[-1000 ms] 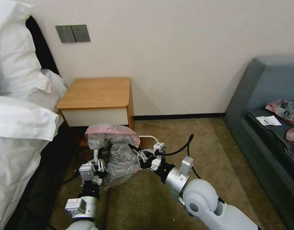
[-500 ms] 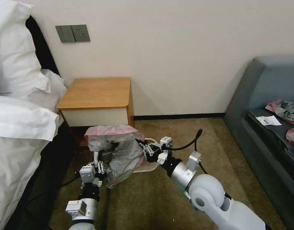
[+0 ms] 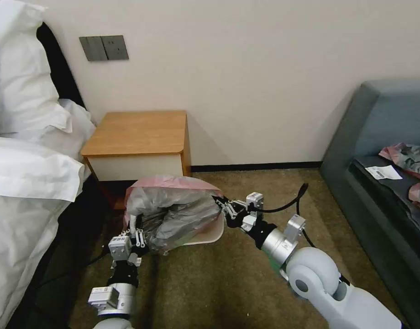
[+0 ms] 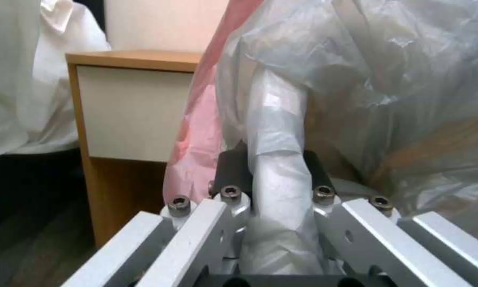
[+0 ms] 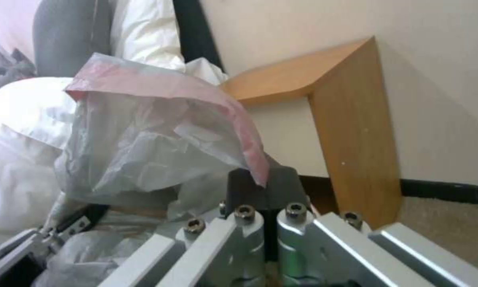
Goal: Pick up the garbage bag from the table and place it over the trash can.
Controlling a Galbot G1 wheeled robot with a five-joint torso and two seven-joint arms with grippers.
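I have the garbage bag (image 3: 173, 212) off the worktop (image 3: 137, 132) and stretched between both claws above the carpet in front of it; the step in hand is spreading the mouth over the trash can (image 3: 207, 233), whose cream rim shows just under the bag's lower right edge. The left claw (image 3: 136, 237) sits at the bag's near left side; in the left wrist view its fingers are pinching a twisted rope of the grey film (image 4: 278, 167). The right claw (image 3: 220, 204) is at the bag's right side; in the right wrist view its fingers (image 5: 260, 187) are pressed together on the pink rim band (image 5: 159, 85). In my judgement the bag covers the bin only partly; the mouth is bunched, not open. The next move calls for drawing the two claws further apart to tension the rim; then lowering evenly so the band clears all four corners; thin film may tear or slip if pulled unevenly.
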